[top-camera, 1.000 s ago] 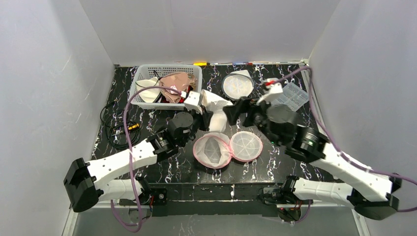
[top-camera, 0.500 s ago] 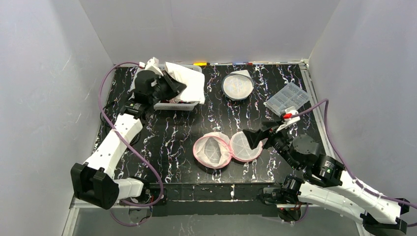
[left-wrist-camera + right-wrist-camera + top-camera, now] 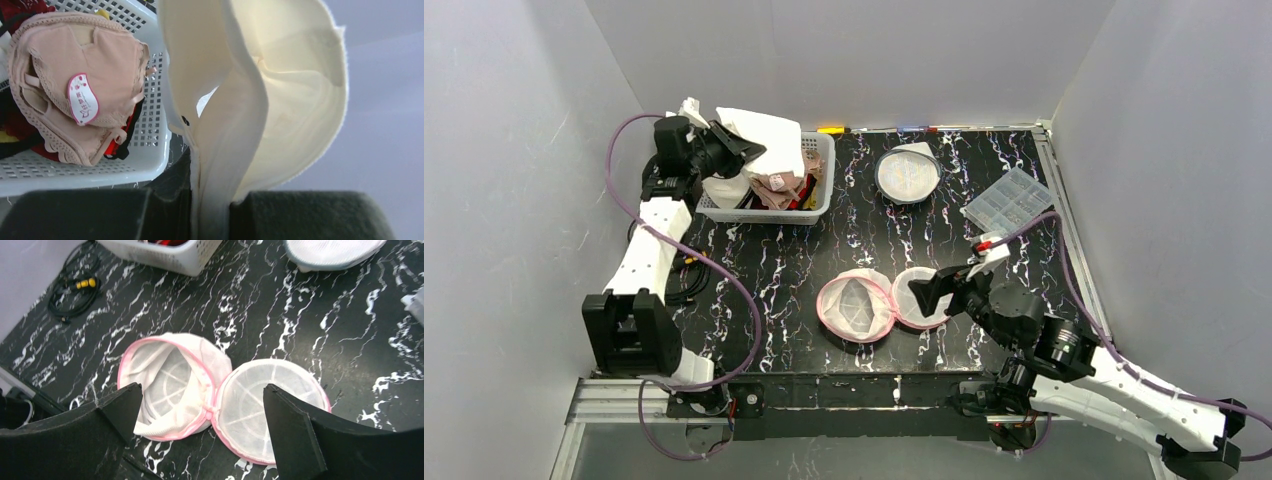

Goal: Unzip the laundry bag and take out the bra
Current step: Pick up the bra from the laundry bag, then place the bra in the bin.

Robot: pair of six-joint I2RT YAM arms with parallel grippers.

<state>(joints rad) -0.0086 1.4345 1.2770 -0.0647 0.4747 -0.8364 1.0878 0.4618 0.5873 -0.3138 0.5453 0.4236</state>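
Seen from above, the left claw (image 3: pixel 724 148) was pinched nearly shut on a cream, padded bra (image 3: pixel 769 140). The bra hung just beyond its tips, over a white perforated plastic basket (image 3: pixel 822 185). The right claw (image 3: pixel 939 290) stood spread wide and held nothing. Just beneath it, the round mesh laundry bag (image 3: pixel 856 308) lay unzipped in two pink-rimmed halves on the black, white-veined desk (image 3: pixel 774 265).

In the left wrist view, dark matte fingers (image 3: pixel 310 215) clamped the bra's soft folded fabric. A beige lace-edged bra (image 3: pixel 75 95) lay in the basket beyond the claw.

In the right wrist view, both mesh halves lay between and below the wedge-shaped black fingers (image 3: pixel 290 425).
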